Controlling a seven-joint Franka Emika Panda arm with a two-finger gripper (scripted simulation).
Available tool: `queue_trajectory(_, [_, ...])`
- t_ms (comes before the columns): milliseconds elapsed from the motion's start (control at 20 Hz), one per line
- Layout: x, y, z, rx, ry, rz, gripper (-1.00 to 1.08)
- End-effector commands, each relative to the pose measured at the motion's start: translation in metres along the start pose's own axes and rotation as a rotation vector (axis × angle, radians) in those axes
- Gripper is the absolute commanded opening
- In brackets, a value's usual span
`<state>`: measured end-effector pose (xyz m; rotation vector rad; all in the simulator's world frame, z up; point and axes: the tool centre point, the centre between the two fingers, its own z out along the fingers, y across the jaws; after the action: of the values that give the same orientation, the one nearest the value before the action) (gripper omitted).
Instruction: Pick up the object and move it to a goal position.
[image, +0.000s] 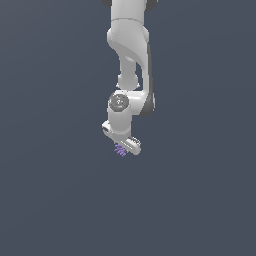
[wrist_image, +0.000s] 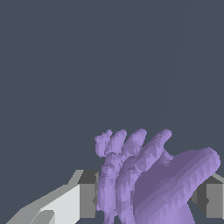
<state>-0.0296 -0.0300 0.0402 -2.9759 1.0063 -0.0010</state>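
The white, jointed robot arm (image: 127, 55) enters from the top centre of the exterior view and extends downward to just below the middle of the frame, against a uniform dark slate-grey background. At its lower end, the white hand (image: 125, 148) is tilted, with its body running toward the lower right of the frame. The small light-purple spiky cluster (image: 120, 150) sits directly under the hand, touching it, slightly below and left of the frame centre in the exterior view. In the wrist view, the same light-purple cluster (wrist_image: 148, 179) fills the lower centre and lower right of the frame, showing several rounded, finger-like lobes and one broad lobe. It lies between the two grey-padded fingers (wrist_image: 87, 194), one at the lower left and the other at the lower right edge of the frame. The hand is closed on the cluster, with the finger pads set against its sides. No supporting surface can be distinguished beneath the cluster in either view.
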Motion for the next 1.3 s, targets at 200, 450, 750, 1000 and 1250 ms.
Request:
queue_trajectory(200, [-0.018, -0.008, -0.002, 0.0, 0.0, -0.001, -1.0])
queue_trajectory(450, [-0.052, -0.023, -0.007, 0.0, 0.0, -0.001, -1.0])
queue_trajectory(750, [-0.11, -0.05, -0.016, 0.0, 0.0, -0.001, -1.0])
queue_trajectory(1000, [-0.161, -0.074, -0.023, 0.0, 0.0, -0.001, -1.0])
queue_trajectory(1250, [-0.199, -0.094, -0.029, 0.0, 0.0, -0.001, -1.0])
